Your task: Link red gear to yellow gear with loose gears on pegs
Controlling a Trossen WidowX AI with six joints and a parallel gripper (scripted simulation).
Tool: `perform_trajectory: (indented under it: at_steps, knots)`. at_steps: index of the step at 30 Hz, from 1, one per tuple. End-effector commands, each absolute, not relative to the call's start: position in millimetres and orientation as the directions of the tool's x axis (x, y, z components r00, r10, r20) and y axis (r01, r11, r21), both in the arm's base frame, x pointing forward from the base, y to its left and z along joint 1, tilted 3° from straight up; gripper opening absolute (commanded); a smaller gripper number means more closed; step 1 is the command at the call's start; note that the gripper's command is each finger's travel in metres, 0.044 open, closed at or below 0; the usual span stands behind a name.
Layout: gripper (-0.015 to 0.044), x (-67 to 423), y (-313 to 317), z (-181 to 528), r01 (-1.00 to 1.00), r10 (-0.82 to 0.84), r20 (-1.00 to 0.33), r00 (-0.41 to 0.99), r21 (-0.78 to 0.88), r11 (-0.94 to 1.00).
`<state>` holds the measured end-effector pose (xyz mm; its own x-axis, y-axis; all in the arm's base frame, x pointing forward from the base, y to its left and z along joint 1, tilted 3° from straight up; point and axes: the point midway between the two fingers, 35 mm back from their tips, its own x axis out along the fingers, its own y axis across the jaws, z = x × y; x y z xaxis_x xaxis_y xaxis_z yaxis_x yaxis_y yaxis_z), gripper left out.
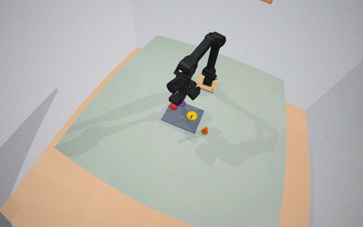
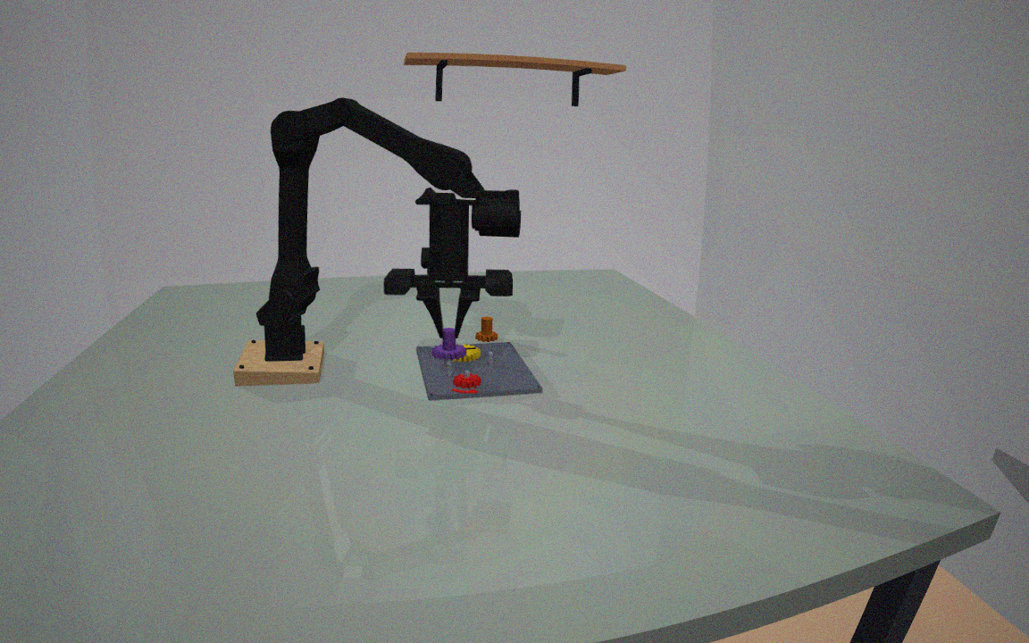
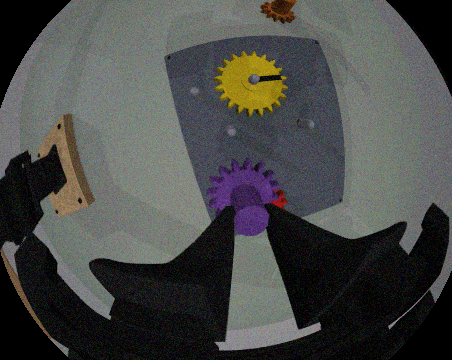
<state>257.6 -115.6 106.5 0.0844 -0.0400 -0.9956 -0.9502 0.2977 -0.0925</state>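
Observation:
My gripper (image 2: 448,332) (image 3: 248,211) is shut on the upright handle of the purple gear (image 1: 182,104) (image 2: 448,352) (image 3: 241,182). The purple gear is held level, a little above the grey board (image 1: 174,119) (image 2: 512,377) (image 3: 286,165), with a peg (image 2: 447,365) showing under it. The red gear (image 1: 173,107) (image 2: 467,382) (image 3: 281,200) sits beside it on the board, partly hidden in the wrist view. The yellow gear (image 1: 189,115) (image 2: 470,355) (image 3: 251,97) sits on its peg. Bare pegs show in the wrist view (image 3: 194,90) (image 3: 231,131) (image 3: 310,124). The orange gear (image 1: 204,131) (image 2: 486,335) (image 3: 278,11) stands upright on the table.
The arm's wooden base plate (image 1: 200,86) (image 2: 246,375) (image 3: 78,172) is beside the board. The orange gear is off the board, beyond the yellow gear's side. A wooden shelf (image 2: 514,61) is on the wall, high above the table.

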Motion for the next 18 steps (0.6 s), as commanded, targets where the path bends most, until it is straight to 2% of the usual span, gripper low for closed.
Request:
perform_trajectory:
  at_steps: [1,18]
  knots:
    - [0.0,257.7,-115.3,99.4,-0.95,-0.036,-0.996,0.083,-0.09,0.298]
    - [0.0,258.9,-115.6,78.4,-0.816,-0.035,-0.996,0.083,-0.088,0.571]
